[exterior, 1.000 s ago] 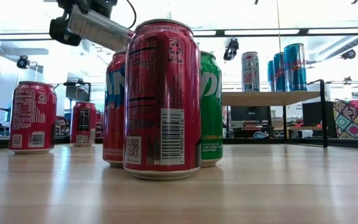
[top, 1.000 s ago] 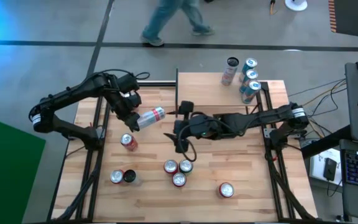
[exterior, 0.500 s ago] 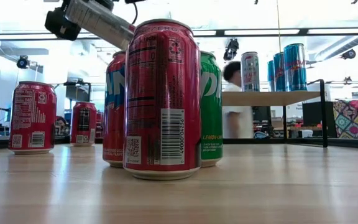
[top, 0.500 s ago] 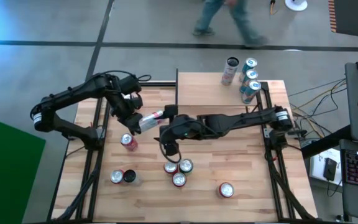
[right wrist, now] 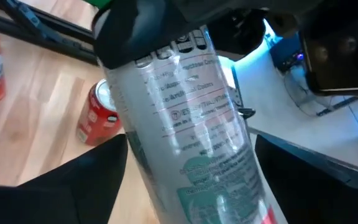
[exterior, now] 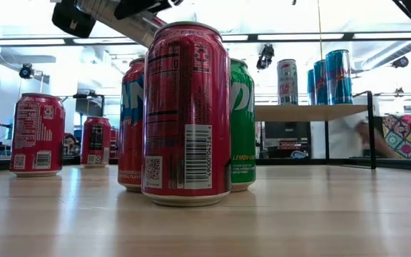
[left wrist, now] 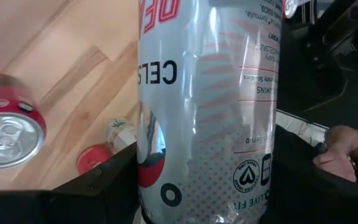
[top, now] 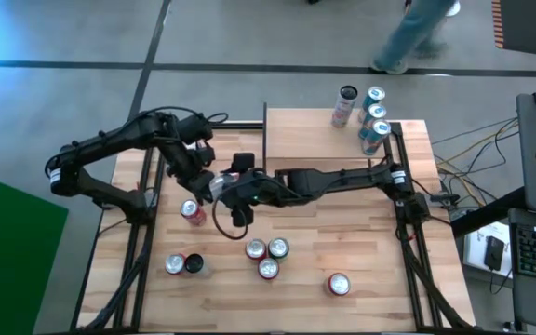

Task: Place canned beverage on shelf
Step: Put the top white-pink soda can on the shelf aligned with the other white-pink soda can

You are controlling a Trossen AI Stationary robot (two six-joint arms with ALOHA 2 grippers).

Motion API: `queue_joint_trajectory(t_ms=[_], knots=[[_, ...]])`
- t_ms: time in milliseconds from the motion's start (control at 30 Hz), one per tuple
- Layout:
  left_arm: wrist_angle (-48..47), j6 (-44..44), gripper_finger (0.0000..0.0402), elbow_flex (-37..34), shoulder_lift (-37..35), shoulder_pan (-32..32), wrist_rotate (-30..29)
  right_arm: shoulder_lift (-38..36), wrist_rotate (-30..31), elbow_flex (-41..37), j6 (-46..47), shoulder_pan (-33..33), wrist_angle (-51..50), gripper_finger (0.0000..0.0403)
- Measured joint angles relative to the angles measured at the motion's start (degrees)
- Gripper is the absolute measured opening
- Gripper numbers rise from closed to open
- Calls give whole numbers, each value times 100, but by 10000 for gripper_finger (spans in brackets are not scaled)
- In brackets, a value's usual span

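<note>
We saw left gripper point(top: 200, 179) pinching the silver can point(left wrist: 207, 106) above the table point(top: 361, 233); right gripper point(top: 234, 189) spread wide around its other end.

Over the butcher-block wooden table point(top: 342, 233), the left gripper point(top: 201, 180) and right gripper point(top: 233, 186) meet around a slim silver can point(top: 217, 181). Four tall cans point(top: 365, 112) stand at the far right.

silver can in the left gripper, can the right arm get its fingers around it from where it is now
Probably yes: the right gripper is open at the silver can, fingers either side; the left gripper grips the other end.
</note>
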Motion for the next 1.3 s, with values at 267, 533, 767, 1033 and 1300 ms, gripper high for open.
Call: queue_joint_trajectory(t_ms=[267,533,767,1033,1300], knots=[[221,-222,260,126,-13,-114,-77,-83,-248,46,329,-41,-261,271],[439,157,295,923,-43,-124,-1258,-284,-738,30,1169,-332,-687,248],[1035,1001,345,1965,-62,-128,-2159,-447,-2412,-19,1689,-693,-735,237],[1118,1632,359,2626,-208,-220,-2582,-931,-3948,-137,1885,-1093,-641,236],[2939,2435,357,1766,-288,-772,-2485,-1373,-6417,-489,2015,-1407,-348,235]])
